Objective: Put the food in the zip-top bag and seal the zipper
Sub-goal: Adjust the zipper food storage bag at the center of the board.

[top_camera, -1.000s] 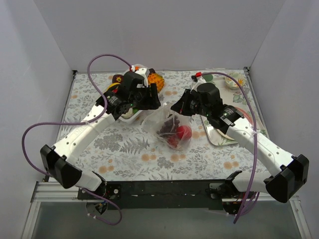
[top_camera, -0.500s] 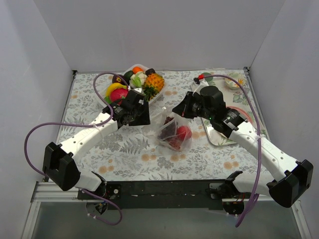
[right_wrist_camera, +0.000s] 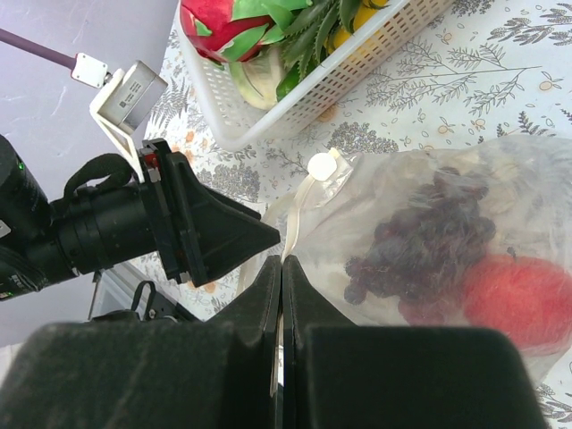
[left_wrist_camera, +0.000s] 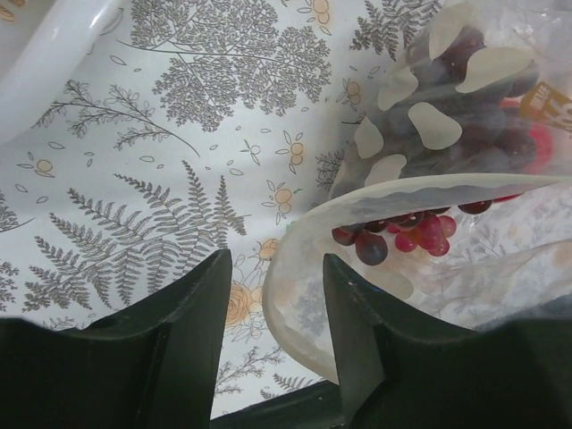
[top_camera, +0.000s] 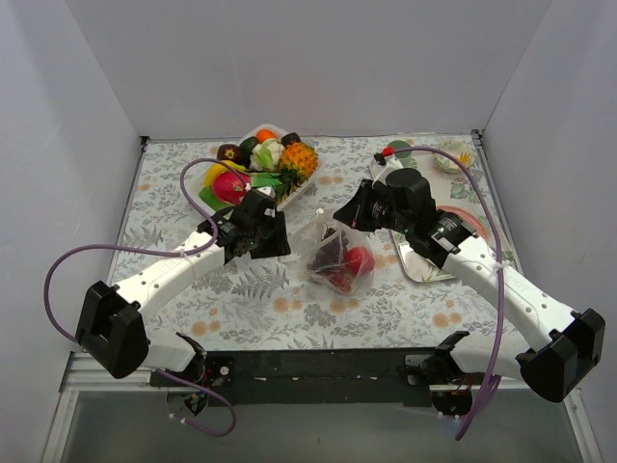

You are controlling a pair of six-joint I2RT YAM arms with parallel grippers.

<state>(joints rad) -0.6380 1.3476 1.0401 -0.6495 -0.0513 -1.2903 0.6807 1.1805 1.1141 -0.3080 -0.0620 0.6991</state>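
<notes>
The clear zip-top bag (top_camera: 337,258) lies mid-table holding a dark purple grape bunch (right_wrist_camera: 429,237) and a red round fruit (right_wrist_camera: 509,299). My right gripper (top_camera: 351,218) is shut on the bag's mouth edge with the zipper strip (right_wrist_camera: 284,234), seen in the right wrist view (right_wrist_camera: 281,261). My left gripper (top_camera: 270,238) is open and low, just left of the bag. In the left wrist view (left_wrist_camera: 277,261) the bag's curved mouth rim (left_wrist_camera: 288,308) sits between the open jaws, not pinched. Grapes (left_wrist_camera: 420,234) show through the plastic.
A white basket (top_camera: 289,198) at the back left holds more toy food: pineapple (top_camera: 300,159), a pink-red fruit (top_camera: 229,183), a pale vegetable (top_camera: 271,150). A metal tray (top_camera: 416,262) lies under my right arm. A small dish (top_camera: 448,159) stands at the back right.
My left gripper has pulled back from the basket and come down to the bag's left side. The bag has sunk a little. My right gripper keeps its hold.
</notes>
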